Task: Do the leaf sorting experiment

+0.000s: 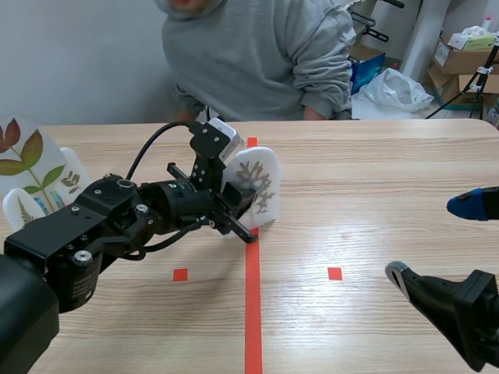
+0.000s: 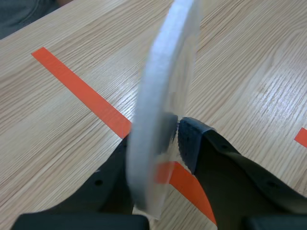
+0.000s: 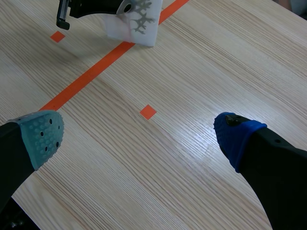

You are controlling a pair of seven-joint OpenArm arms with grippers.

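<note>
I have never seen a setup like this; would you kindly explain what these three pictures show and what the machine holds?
It is a robot with two black arms. The scene view looks across the wooden table from between the arms; each wrist view looks past one arm's own gripper. The left gripper is shut on a white leaf card, held upright on edge at the orange tape line. The right gripper is open and holds nothing. More leaf cards are at the table's left edge, and a person sits across.
</note>
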